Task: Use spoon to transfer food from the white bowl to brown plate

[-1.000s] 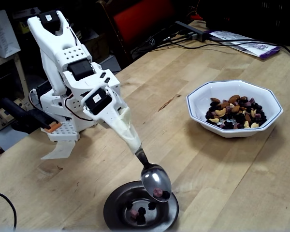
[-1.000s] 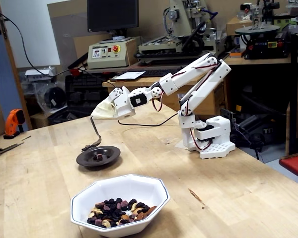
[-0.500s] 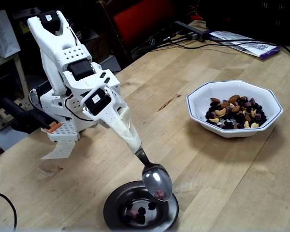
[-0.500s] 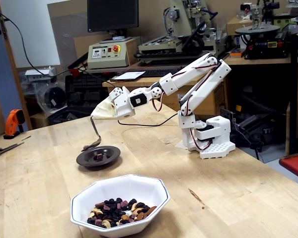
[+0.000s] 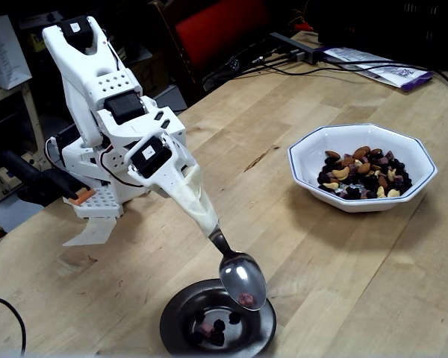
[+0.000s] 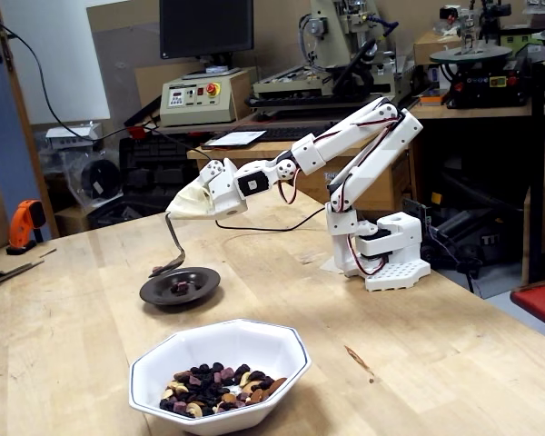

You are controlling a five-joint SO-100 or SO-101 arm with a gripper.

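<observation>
The end effector (image 5: 196,203) is wrapped in pale, cloth-like material, so it cannot be told whether its fingers are parted or closed; the spoon (image 5: 243,277) projects from this wrapping, pointing down and forward. The spoon's oval bowl is held tilted just above the brown plate (image 5: 181,311), over the plate's right side in a fixed view, and one pinkish piece is seen lying near its lower edge. In the other fixed view the spoon (image 6: 170,257) is seen hanging over the far-left rim of the brown plate (image 6: 154,292).

A few dark and pinkish bits of food (image 5: 211,327) are gathered in the plate's sunken centre. The white bowl (image 5: 311,149) is set well apart from the brown plate, up and to the right of it in that fixed view, and is filled with the bulk of the mix. The arm's base (image 6: 391,259) is placed on the worktop (image 5: 336,268) beyond the brown plate.

On the worktop's far edge, a printed paper (image 5: 373,66) with a purple corner is seen, its writing too small to be read.
</observation>
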